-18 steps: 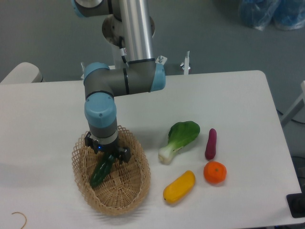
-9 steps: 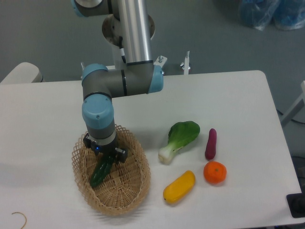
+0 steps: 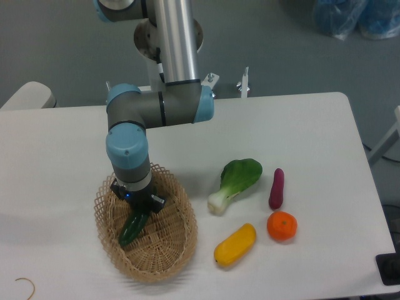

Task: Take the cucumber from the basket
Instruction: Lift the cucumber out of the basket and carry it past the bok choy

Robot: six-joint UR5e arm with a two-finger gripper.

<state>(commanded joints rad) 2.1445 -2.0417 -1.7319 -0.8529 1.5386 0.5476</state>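
- Right of the basket point(image 3: 181, 240), the worktop point(image 3: 312, 137) carried a bok choy point(image 3: 236, 182), an eggplant point(image 3: 276, 188), an orange point(image 3: 282, 225) and a yellow vegetable point(image 3: 235, 244), all well apart from the arm.
- The cucumber point(image 3: 131, 229) lay inside the basket, tilted.
- The pincer point(image 3: 138, 209) sat over the cucumber's upper end; whether it was clenched on it could not be told.

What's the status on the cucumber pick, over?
Gripper down inside the basket, at the cucumber's upper end; can't tell if it's clenched on it. Cucumber lying in basket, not lifted. Nothing blocking it.
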